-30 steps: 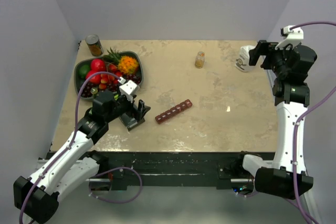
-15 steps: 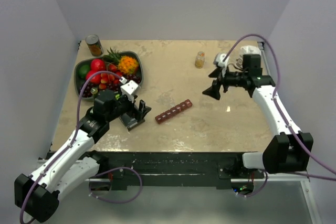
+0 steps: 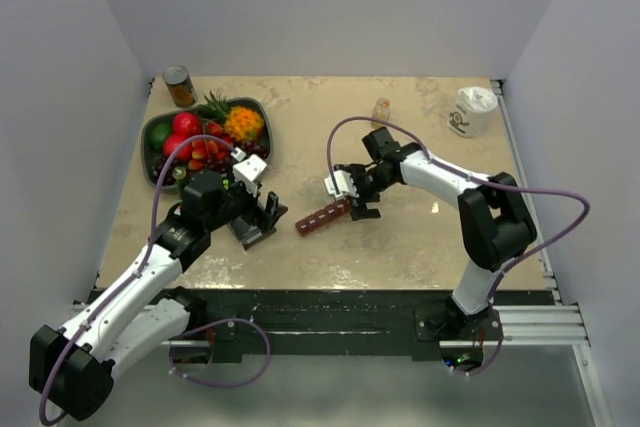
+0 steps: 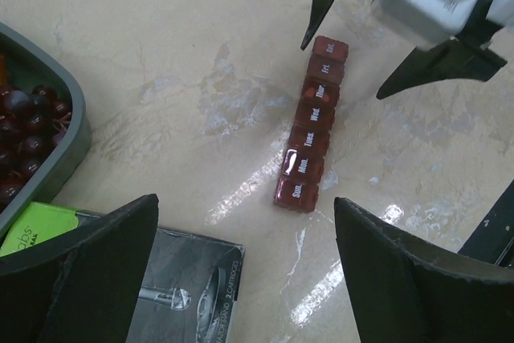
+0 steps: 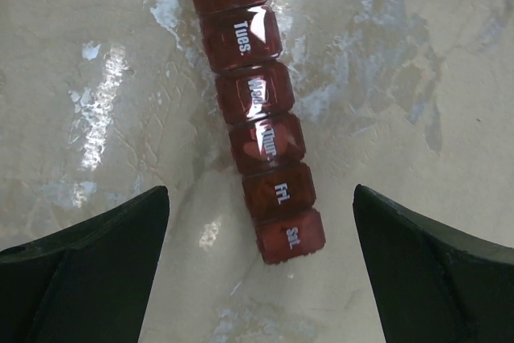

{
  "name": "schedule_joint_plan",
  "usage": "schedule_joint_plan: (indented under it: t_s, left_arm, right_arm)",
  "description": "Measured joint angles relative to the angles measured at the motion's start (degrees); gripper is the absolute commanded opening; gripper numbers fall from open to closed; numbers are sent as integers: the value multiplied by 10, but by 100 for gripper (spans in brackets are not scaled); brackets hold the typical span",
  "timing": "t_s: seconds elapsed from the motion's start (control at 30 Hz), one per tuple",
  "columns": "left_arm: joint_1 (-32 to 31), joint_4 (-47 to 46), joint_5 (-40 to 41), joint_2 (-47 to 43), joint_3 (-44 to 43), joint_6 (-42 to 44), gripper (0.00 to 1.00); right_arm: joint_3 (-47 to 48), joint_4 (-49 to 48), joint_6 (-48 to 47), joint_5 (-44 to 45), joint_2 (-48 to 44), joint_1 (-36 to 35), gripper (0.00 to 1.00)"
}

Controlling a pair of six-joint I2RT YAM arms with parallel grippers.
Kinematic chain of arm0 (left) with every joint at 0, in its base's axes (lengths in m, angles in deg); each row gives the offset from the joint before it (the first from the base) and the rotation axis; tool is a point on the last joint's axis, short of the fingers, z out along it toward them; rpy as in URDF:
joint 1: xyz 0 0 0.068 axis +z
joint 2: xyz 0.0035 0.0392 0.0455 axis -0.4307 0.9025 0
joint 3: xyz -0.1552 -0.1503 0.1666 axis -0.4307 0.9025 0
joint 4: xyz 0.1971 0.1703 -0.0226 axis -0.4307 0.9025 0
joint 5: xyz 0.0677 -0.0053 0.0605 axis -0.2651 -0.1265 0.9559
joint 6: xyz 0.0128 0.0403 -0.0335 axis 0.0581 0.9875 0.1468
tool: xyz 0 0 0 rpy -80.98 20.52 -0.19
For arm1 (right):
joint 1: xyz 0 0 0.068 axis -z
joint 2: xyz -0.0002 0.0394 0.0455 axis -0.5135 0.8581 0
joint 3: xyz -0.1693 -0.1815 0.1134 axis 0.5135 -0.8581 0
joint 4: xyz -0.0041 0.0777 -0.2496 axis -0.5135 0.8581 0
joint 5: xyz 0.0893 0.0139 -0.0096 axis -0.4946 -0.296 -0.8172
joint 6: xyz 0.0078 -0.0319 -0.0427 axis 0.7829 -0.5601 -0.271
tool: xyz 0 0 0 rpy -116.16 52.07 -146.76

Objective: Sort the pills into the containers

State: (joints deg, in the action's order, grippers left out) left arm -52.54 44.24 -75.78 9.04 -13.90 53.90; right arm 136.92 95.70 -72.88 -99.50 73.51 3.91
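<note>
Here's the right gripper [image 3: 352, 199], jaws spread wide over the far-right end of the weekly pill organizer [image 3: 325, 214], one finger on each side; contact is hard to judge. Its Sun. cell is cut off in the right wrist view. The left gripper [image 3: 262, 215] gapes empty just left of it. The pill bottle [image 3: 381, 113] stands at the far side, its pills [image 3: 381, 117] only an orange blur.

The containers' [image 4: 313, 126] right end lies beneath the right gripper [image 4: 345, 68]
</note>
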Motion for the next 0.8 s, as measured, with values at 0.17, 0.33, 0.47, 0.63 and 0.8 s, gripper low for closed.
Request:
schedule_joint_plan:
  t_s: [0.17,0.33,0.47,0.63,0.8]
  left_arm:
    - [0,2,14,-5,0,4,94]
    - [0,2,45,-41,3,11,94]
    - [0,0,84,-71,3,12,94]
    - [0,0,116,-79,3,12,95]
    - [0,0,117,-79,3,12,95]
  right_arm:
    - [45,3,-26,36,59,-47,96]
    - [65,-1,-30,55,77,-86,90]
    - [65,0,-28,69,85,-103,85]
    - [65,1,-23,82,95,-105,75]
    - [65,0,-10,90,96,-105,69]
